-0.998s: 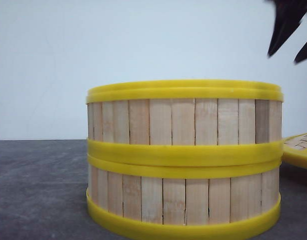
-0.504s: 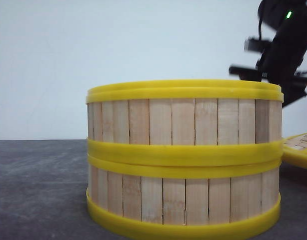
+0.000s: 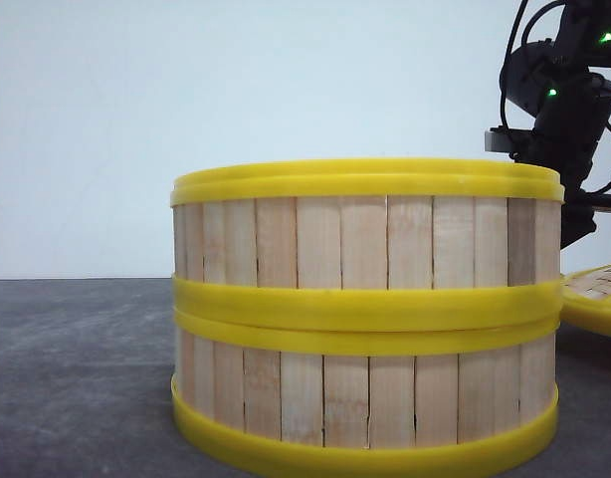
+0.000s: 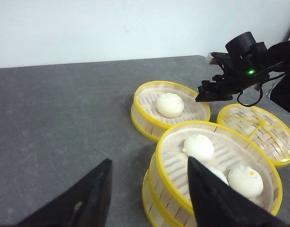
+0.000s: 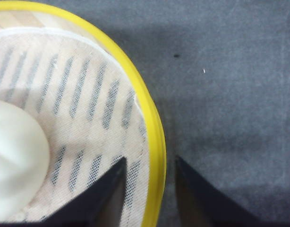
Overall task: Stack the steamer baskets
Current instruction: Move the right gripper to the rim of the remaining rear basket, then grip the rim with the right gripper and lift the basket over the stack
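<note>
over the single basket's rim, the right gripper (image 5: 147,191) is descending into view, fingers spread and straddling the yellow edge of the third steamer basket (image 4: 169,109). the two-high stack (image 3: 366,317) is waiting beside it; the grab is looking imminent. the left gripper (image 4: 147,196) is hanging spread, idle.

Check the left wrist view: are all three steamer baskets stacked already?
No: two baskets are stacked, while the third basket, holding one bun, sits alone on the table.

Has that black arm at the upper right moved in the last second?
Yes. The right arm has come down and leftward, now reaching behind the top rim of the stacked steamer baskets, which stayed put.
</note>
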Robot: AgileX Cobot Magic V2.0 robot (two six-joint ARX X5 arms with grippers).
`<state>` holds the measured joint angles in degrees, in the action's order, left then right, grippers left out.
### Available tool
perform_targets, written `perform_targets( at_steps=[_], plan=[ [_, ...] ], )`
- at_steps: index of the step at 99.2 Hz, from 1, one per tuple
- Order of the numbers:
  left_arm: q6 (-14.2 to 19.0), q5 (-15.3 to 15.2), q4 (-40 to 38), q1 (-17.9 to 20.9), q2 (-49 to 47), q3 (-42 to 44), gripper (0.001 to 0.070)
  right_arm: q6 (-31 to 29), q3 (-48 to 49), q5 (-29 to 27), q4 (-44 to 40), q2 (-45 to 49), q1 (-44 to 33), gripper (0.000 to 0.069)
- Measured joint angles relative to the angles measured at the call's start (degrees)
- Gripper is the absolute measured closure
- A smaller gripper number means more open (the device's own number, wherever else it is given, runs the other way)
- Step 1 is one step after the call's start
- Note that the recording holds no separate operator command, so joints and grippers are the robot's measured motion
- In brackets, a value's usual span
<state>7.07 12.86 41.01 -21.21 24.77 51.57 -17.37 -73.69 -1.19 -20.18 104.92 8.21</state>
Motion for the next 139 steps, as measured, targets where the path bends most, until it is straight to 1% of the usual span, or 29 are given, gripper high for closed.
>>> perform_targets(
  at_steps=[8, 24, 28, 35, 40, 62, 75, 93, 110, 123, 131, 139],
  plan=[
    [0.0, 0.0, 0.5, 0.0, 0.0, 0.0, 0.0411, -0.7, 0.0, 0.1, 0.1, 0.6, 0.0, 0.0549],
    [0.0, 0.0, 0.9, 0.0, 0.0, 0.0, 0.0411, -1.7, 0.0, 0.1, 0.6, 1.1, 0.0, 0.0563],
    [0.0, 0.0, 0.9, 0.0, 0.0, 0.0, 0.0411, -2.0, 0.0, 0.0, 1.2, 1.1, 0.0, 0.0584],
    [0.0, 0.0, 0.9, 0.0, 0.0, 0.0, 0.0411, -2.2, 0.0, -0.3, 1.2, 1.1, 0.0, 0.064],
    [0.0, 0.0, 0.9, 0.0, 0.0, 0.0, 0.0411, -2.3, 0.0, -0.4, 1.1, 1.1, -0.1, 0.0655],
    [0.0, 0.0, 1.5, 0.0, 0.0, 0.0, 0.0411, -2.4, 0.0, -0.4, 1.2, 1.1, -0.1, 0.0657],
    [0.0, 0.0, 2.0, 0.0, 0.0, 0.0, 0.0411, -3.2, 0.0, -0.3, 2.8, 1.1, -0.1, 0.0657],
    [0.0, 0.0, 2.1, 0.0, 0.0, 0.0, 0.0411, -5.6, -0.9, 3.0, 3.2, 0.3, -0.3, 0.0657],
    [0.0, 0.0, 2.1, 0.0, 0.0, 0.0, 0.0411, -5.9, -2.6, 5.1, 2.9, -7.1, -0.8, 0.0657],
    [0.0, 0.0, 2.1, 0.0, 0.0, 0.0, 0.0411, -5.7, -3.6, 9.1, 2.6, -15.5, -1.7, 0.0657],
    [0.0, 0.0, 2.1, 0.0, 0.0, 0.0, 0.0411, -4.8, -3.8, 12.0, -0.7, -20.5, -2.0, 0.0657],
    [0.0, 0.0, 2.1, 0.0, 0.0, 0.0, 0.0411, -2.3, -3.8, 14.5, -5.5, -25.3, -2.3, 0.0658]
  ],
)
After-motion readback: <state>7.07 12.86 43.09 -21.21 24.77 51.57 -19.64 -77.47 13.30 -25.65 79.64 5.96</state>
